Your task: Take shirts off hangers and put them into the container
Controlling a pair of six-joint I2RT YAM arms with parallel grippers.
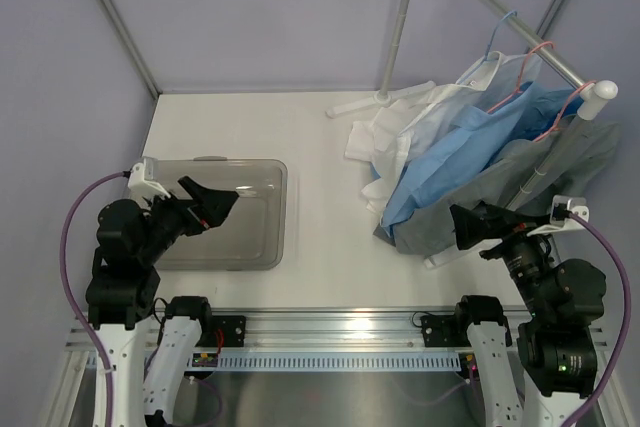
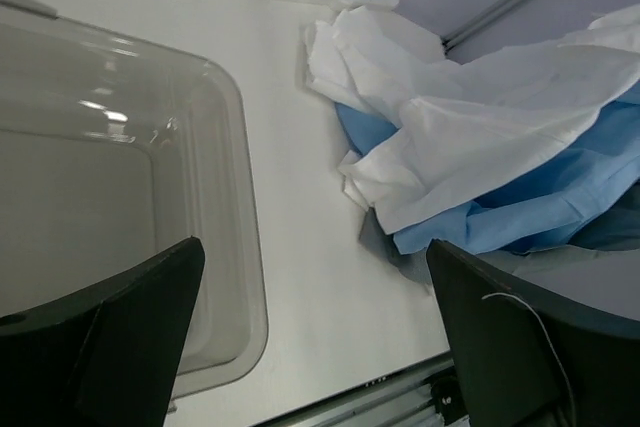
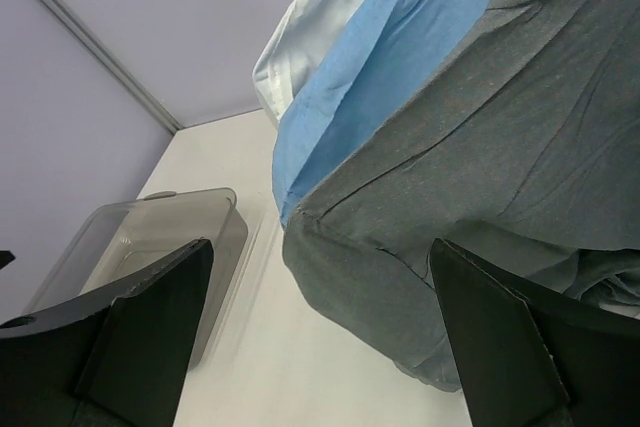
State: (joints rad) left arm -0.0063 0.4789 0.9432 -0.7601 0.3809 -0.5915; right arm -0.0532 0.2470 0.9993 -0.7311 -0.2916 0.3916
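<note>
Shirts (image 1: 450, 162) hang near my right pincer (image 1: 472, 227), container (image 1: 255, 232) below my left pincer (image 1: 212, 205); both gape empty, ready for stripping.

A robot lab cell: plain lilac walls (image 1: 250, 17), aluminium rail (image 1: 340, 325), white table (image 1: 320, 157)

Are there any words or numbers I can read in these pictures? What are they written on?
None can be read in any view.
White shirt, light blue shirt, grey shirt: plain fabric, no print showing.
Container: no label showing.
One small coloured mark low in the top view: too small to tell whether it is writing.
</note>
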